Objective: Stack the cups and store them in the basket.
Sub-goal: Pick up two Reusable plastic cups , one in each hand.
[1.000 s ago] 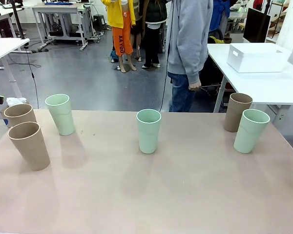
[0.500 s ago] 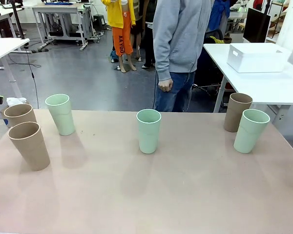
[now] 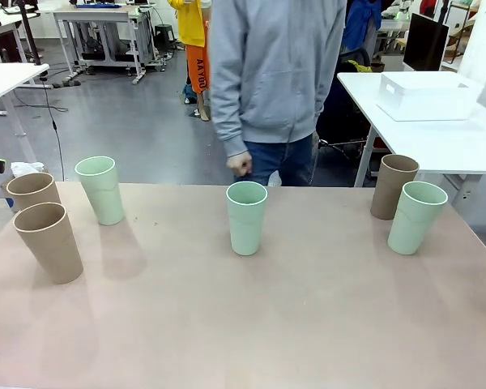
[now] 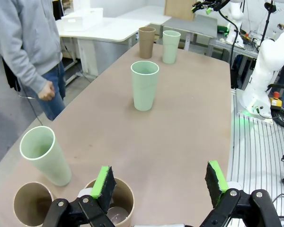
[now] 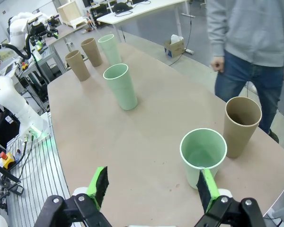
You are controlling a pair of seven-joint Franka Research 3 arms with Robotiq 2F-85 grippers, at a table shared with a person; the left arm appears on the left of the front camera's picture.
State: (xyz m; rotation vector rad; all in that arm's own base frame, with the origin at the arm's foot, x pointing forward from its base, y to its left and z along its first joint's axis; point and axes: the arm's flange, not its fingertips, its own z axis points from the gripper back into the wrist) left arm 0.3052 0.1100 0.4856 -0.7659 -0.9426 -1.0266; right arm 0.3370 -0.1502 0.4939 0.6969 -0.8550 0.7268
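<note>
matte cups [image 3: 247,217], smooth plastic basket [image 3: 421,105]

Person in grey hoodie [image 3: 275,73], pinkish table [image 3: 251,324] — white side table [image 3: 437,146] beyond

On the table [image 3: 243,324], 3 cups stand by the left edge: the corner cup [image 3: 32,193] at the far left corner, the near cup [image 3: 49,241] just in front of it, the inner cup [image 3: 101,190] to their right. The middle cup [image 3: 247,217] stands midway along the far edge, before the person [image 3: 275,73]; by the far right corner, the rear cup [image 3: 394,186] stands just behind and left of the front cup [image 3: 415,217]. The basket [image 3: 428,96] sits on a side table [image 3: 462,150] beyond that corner.
</note>
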